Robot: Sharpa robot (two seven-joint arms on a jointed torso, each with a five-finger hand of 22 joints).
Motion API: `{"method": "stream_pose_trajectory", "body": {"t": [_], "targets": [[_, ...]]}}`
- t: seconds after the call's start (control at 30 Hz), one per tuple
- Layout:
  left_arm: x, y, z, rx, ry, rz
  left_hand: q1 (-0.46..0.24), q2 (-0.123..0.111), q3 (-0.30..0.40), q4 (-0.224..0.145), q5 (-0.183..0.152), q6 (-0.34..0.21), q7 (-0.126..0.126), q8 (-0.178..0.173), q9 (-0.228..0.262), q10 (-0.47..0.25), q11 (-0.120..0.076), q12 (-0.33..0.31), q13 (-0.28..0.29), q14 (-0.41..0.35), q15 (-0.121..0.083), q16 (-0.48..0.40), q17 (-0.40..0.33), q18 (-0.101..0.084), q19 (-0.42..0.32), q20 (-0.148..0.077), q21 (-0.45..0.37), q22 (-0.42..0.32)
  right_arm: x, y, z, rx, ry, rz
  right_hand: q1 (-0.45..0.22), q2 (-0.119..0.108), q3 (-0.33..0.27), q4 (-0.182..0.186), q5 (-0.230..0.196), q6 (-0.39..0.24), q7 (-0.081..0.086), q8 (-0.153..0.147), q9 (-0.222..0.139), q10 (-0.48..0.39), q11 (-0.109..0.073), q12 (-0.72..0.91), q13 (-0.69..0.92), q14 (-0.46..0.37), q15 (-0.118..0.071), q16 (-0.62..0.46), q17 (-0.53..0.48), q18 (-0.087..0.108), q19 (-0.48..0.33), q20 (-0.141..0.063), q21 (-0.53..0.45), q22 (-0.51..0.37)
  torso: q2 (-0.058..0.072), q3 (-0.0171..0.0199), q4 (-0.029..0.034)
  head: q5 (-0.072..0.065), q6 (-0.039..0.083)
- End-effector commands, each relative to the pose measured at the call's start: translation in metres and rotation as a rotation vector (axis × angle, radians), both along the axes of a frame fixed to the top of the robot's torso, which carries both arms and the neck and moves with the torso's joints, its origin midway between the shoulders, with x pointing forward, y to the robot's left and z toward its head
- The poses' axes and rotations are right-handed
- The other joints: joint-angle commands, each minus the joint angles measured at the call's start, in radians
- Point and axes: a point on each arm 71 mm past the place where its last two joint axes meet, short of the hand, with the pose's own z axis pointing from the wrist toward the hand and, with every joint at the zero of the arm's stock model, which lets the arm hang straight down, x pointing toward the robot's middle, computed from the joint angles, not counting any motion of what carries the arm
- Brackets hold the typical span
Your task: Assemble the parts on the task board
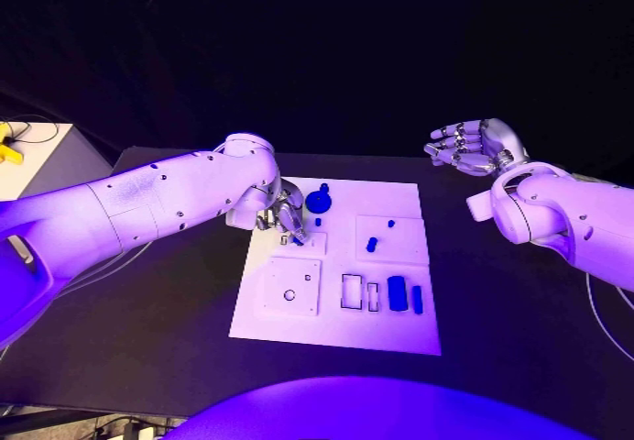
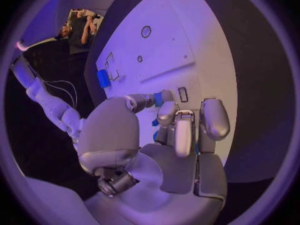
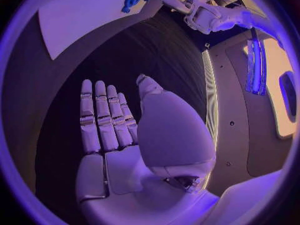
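Reaching over the flat white task board (image 1: 397, 332), the left robot hand (image 1: 278, 213) pinches a small blue part (image 2: 158, 99).
The right robot hand (image 1: 472, 145) hovers wide and apart, over the black counter (image 1: 158, 330).

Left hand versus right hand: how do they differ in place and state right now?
The left hand is held over the task board beside the round blue part, fingers curled with a small blue part pinched at the thumb; the right hand is raised off the board over the black table. The right hand's fingers lie straight and hold nothing. Both are silver, on white arms.
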Motion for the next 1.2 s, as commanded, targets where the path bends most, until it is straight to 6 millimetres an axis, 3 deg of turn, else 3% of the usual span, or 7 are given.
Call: {"method": "stream_pose_trajectory", "body": {"t": [0.03, 1.2], "targets": [[-0.0020, 0.0007, -0.0026, 0.015, 0.021, -0.015, 0.000, 0.010, 0.204, -0.207, 0.003, -0.001, -0.009, 0.004, 0.001, 0.004, -0.002, -0.001, -0.001, 0.096, -0.002, 0.002, 0.235, -0.011, 0.003, 0.000, 0.004, 0.000, -0.0005, 0.0015, 0.0004, 0.002, -0.006, 0.016, -0.010, 0.001, 0.011, -0.001, 0.007, 0.007, 0.028, -0.008, -0.002, 0.009, 0.001, -0.009, -0.001, 0.005, 0.005, -0.007, -0.007, 0.014, 0.001, 0.005, 0.002, -0.006, 0.000, -0.0002, 0.0002, 0.001, 0.000], [-0.0063, -0.0003, -0.0092, 0.036, 0.031, -0.030, -0.002, 0.011, 0.204, -0.211, 0.003, -0.001, -0.009, 0.003, 0.001, 0.003, -0.002, -0.002, -0.002, 0.096, -0.001, 0.002, 0.236, -0.011, 0.002, 0.000, 0.004, -0.001, -0.0011, 0.0012, 0.0008, 0.003, -0.006, 0.018, -0.010, 0.001, 0.011, -0.001, 0.007, 0.007, 0.028, -0.008, -0.002, 0.009, 0.001, -0.009, -0.001, 0.005, 0.005, -0.007, -0.007, 0.014, 0.001, 0.005, 0.002, -0.006, 0.000, -0.0007, 0.0004, -0.003, 0.000]]}}
